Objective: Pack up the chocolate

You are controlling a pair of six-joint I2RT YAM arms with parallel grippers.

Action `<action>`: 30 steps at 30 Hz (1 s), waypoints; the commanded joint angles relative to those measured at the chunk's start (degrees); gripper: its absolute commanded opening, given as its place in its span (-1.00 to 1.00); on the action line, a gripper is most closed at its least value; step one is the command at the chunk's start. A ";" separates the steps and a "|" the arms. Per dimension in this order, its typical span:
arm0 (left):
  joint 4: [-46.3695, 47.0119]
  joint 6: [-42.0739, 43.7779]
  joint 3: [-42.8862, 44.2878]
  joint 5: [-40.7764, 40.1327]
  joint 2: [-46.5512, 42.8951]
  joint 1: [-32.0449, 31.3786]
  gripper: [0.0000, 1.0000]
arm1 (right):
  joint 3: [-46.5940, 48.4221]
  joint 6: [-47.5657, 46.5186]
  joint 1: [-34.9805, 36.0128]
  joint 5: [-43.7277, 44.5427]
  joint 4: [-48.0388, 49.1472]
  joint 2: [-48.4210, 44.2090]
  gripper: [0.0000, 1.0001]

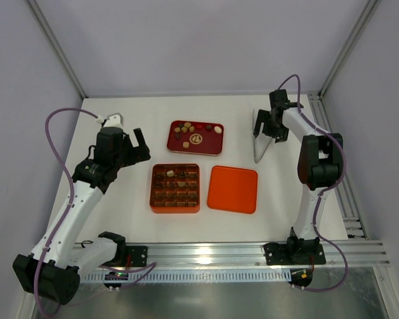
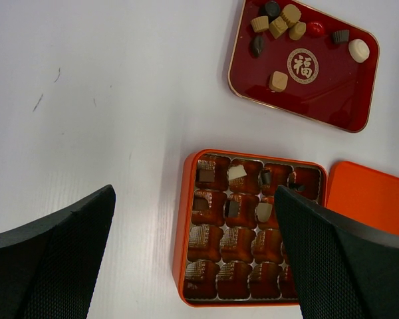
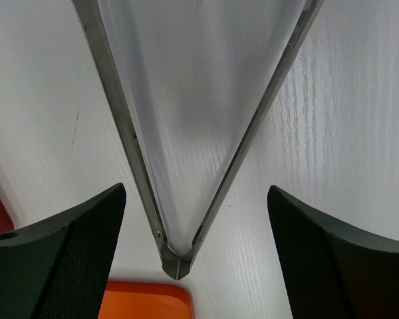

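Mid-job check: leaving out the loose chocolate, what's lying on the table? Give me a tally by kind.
Dark red tray: 1
Orange box with cells: 1
Orange lid: 1
Metal tongs: 1
Total: 4

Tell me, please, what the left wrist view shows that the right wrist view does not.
Only the left wrist view: the orange box of cells and the chocolate, some in the cells, more on the dark red tray. Only the right wrist view: metal tongs lying untouched inside the open right gripper. Both: the white table, part of the orange lid, and perhaps the tray, a red sliver at the right wrist view's edge.
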 commanded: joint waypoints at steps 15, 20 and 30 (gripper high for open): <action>2.70 -0.79 0.10 1.27 -0.52 0.45 0.99 | -21.66 4.31 2.47 -0.71 3.97 -26.53 0.44; 2.96 -0.97 0.45 2.86 -0.17 0.45 1.00 | -37.12 10.19 11.59 1.84 7.13 -35.59 0.31; 3.14 -0.97 0.71 5.14 0.10 0.45 1.00 | -48.58 16.45 15.66 5.01 13.11 -37.98 -0.01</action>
